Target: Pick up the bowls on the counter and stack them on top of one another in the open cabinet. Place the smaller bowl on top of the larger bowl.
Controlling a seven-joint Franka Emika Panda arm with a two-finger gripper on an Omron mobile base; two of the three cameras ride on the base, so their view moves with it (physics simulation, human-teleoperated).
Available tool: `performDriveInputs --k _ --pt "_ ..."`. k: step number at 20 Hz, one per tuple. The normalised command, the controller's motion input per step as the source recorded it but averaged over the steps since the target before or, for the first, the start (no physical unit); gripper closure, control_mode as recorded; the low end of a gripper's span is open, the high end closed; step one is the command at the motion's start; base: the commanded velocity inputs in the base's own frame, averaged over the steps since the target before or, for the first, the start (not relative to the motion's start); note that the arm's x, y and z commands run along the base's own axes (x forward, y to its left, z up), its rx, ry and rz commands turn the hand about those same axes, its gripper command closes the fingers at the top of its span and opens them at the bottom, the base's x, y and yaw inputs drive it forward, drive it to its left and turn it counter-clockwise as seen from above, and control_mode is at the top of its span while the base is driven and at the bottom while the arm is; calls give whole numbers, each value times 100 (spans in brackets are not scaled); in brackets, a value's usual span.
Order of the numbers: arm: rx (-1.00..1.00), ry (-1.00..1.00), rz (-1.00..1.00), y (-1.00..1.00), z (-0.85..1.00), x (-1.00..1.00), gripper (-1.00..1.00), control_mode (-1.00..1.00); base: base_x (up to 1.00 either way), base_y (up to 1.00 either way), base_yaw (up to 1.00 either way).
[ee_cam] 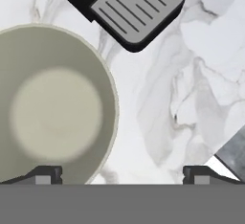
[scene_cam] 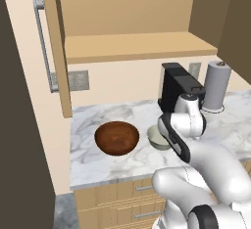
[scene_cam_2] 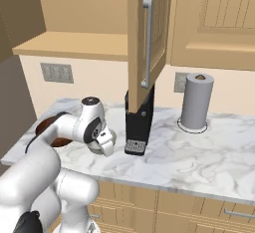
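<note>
Cabinet space comes first in your view: the open cabinet [scene_cam: 142,47] hangs above the counter [scene_cam: 98,164], its door swung out and its inner shelf bare. On the marble below, the larger bowl [scene_cam: 116,138] sits left of the arm, dark and wide, and nothing is holding it. Just beside it, to its right and close without clearly touching, you find the smaller bowl [scene_cam: 158,138], partly hidden behind the wrist in the left base view. A black coffee machine [scene_cam_2: 138,122] stands behind the pale bowl, and a paper towel roll [scene_cam_2: 197,101] stands further right.

The gripper [ee_cam: 122,175] hovers over the counter with its fingers spread as wide as they go and nothing between them. In the hand view the smaller bowl [ee_cam: 52,108] lies off to the left: one fingertip [ee_cam: 45,174] is over its near rim while the other [ee_cam: 201,174] is over bare marble. The bowl is round, so no axis matters; what matters is that offset. Judging by the stacking order, you would want the brown bowl shelved first, and it lies further still to that same side.
</note>
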Motion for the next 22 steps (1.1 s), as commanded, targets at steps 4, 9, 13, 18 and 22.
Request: performDriveInputs --k 4,9,13,18,22 --pt "0 0 -2 0 -14 19 -100 -100 0 0 0" --pt "0 0 -1 0 -18 18 -100 -100 0 0 0" --pt "0 0 -2 0 -19 14 -100 -100 0 0 0" --pt "0 0 -2 0 -19 16 -100 -100 0 0 0" --pt "0 0 -2 0 -19 16 100 -100 0 0 0"
